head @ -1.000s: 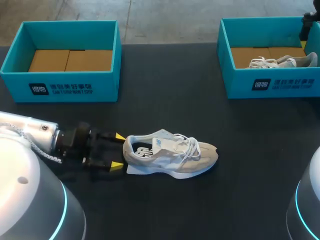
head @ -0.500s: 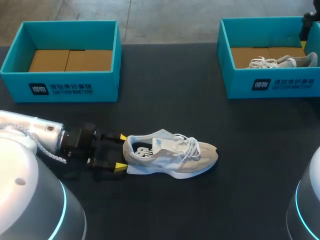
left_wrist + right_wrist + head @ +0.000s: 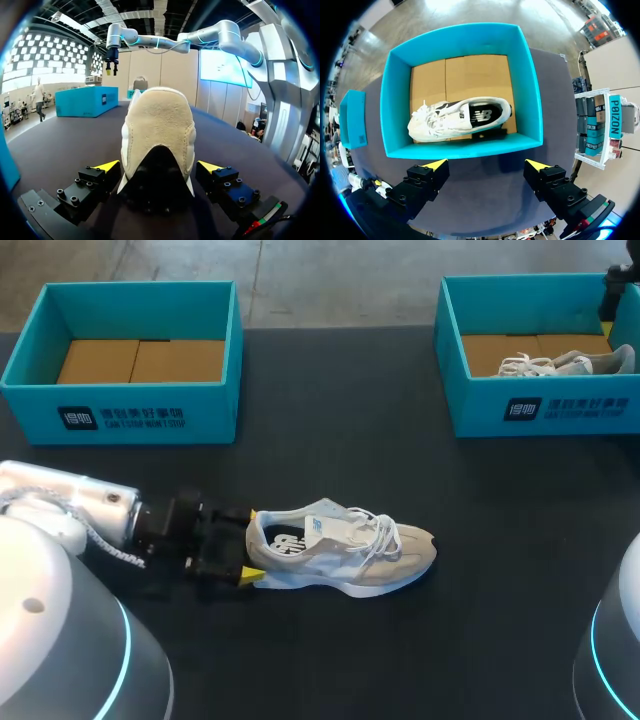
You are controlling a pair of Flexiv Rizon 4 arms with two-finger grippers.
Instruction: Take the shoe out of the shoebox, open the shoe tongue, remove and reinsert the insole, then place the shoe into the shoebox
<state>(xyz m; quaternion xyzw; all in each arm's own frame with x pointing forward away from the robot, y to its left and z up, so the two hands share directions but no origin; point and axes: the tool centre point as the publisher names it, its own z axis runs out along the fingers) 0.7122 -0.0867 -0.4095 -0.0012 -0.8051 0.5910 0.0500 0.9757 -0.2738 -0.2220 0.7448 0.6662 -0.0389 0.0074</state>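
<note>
The left gripper point(image 3: 158, 165) lies low on the bench point(image 3: 330, 440) at the near left. Its fingers point(image 3: 106, 166) are spread wide on either side of the heel point(image 3: 159, 125) of the shoe point(image 3: 340, 545) and grip nothing. In the head view the nearer tip seems to graze the sole's edge, though I cannot be sure it touches. The shoe stands on its sole in the near middle of the bench, heel to the left and toe to the right. It is probably light, with a soft upper that would buckle under a pinch at mid-foot. The padded heel looks like the stiffest part, so a squeeze across it, low and just above the sole, is likely the safest hold. The suede-like face there should give good friction. The laces point(image 3: 385, 530) lie loose and may snag, and the tongue point(image 3: 325, 525) is thin and floppy. The dark insole point(image 3: 288, 543) will likely bend freely, so it is best taken at its heel end. At the far left the left shoebox point(image 3: 140, 410) shows only its cardboard floor. At the far right the right shoebox point(image 3: 540, 410) holds a second shoe point(image 3: 455, 117). The right gripper point(image 3: 485, 165) hangs above that box, fingers apart and empty.
</note>
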